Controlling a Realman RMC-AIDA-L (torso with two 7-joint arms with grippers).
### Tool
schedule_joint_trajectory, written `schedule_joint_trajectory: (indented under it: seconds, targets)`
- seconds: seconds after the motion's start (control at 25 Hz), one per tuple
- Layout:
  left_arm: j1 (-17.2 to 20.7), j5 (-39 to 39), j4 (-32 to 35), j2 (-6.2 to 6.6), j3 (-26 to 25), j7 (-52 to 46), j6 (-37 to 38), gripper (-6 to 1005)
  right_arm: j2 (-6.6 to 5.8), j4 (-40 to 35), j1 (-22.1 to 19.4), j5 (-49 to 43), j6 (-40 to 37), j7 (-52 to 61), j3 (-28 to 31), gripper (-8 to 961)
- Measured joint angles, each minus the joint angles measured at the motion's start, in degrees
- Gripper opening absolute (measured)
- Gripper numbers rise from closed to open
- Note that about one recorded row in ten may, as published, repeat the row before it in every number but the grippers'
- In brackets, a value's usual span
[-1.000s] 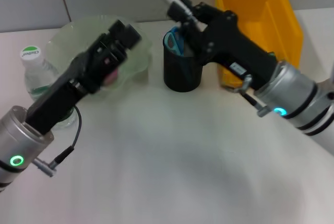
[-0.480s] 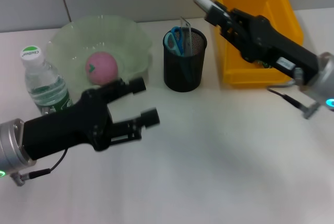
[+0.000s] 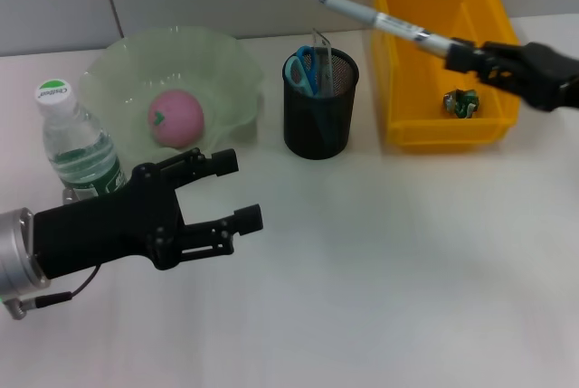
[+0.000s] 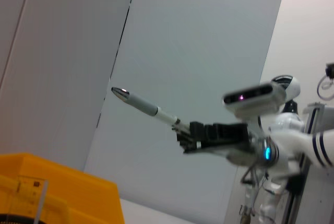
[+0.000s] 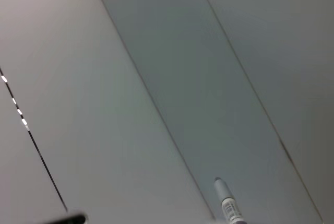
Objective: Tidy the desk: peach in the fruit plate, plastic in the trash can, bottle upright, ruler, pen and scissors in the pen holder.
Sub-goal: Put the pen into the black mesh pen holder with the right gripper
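The white cap (image 3: pixel 52 91) of the bottle (image 3: pixel 80 155) carries a green printed word, but the letters are too small to read with certainty. The bottle label (image 3: pixel 86 169) is green and white, and no word on it can be read. The pen (image 3: pixel 380 18) has small dark marks on its barrel, also not readable. No other text or number is seen.

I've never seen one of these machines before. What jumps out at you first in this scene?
The right hand holds a silver pen in the air, slanting over the yellow bin and the black mesh pen holder, which already contains blue scissors. Nearer the camera, the left hand hovers open above the white table, in front of a pink peach lying in a green plate.
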Motion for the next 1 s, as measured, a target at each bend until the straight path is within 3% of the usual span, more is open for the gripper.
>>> schedule_joint_trajectory:
  seconds: [0.16,0.32,0.52,0.76,1.0]
  targets:
    - [-0.16,0.76,0.01,-0.41,0.16,0.08,-1.46,862,-3.97,-8.67,-0.68,-3.08,-1.59,10.81,1.01,138]
    - [-0.22,1.04,0.08,-0.62,0.29,0.1,-2.05,862,-5.0,-15.45,-0.51,-7.42,-2.39,17.79,3.96,138]
    - [-0.22,2.33,0.22,-1.22,0.09,0.56,-3.46,862,-6.37,-25.63,2.81,-16.54,-3.19,28.44,6.73,138]
    - [-0.18,4.94,1.07,-1.74,-0.32,0.94,-4.76,862,-9.38,-28.68,13.67,-32.75,-5.2,40.18,6.29,139]
    - [-0.09,6.49,1.51,-1.92,-0.33,1.44,-6.03,862,-10.19,-24.76,26.18,-50.82,-6.47,45.41,6.0,139]
